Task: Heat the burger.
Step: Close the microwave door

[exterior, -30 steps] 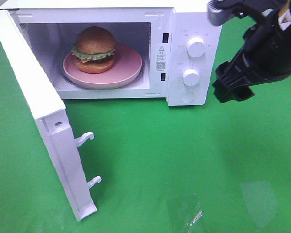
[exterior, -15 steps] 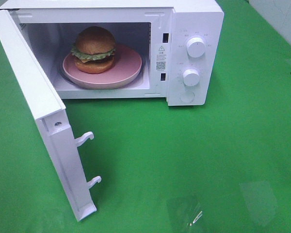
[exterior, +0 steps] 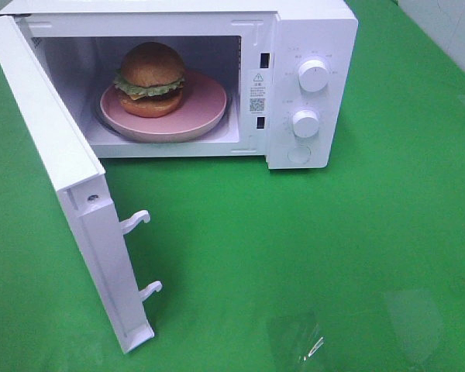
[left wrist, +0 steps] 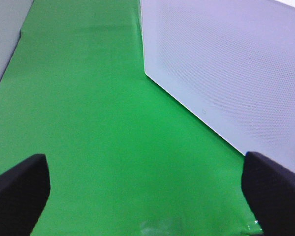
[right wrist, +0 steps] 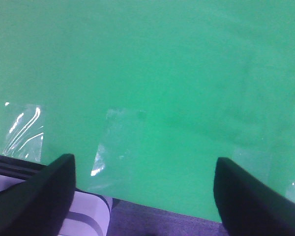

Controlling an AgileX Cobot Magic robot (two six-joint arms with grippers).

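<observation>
Microwave (exterior: 329,43) sticker (exterior: 256,91): QR code, txt unreadable.

A white microwave (exterior: 333,39), its door (exterior: 54,155) swung wide, stands at the far side of a green-covered table (exterior: 356,232); clear glossy patches (exterior: 294,341) lie on the near side

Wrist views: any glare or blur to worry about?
Right wrist: white glare streaks on a clear tape patch, green mat soft, right pincer edges blurred. Left wrist: no strong glare, dotted white microwave panel slightly soft, left pincer dark and blurred.
</observation>
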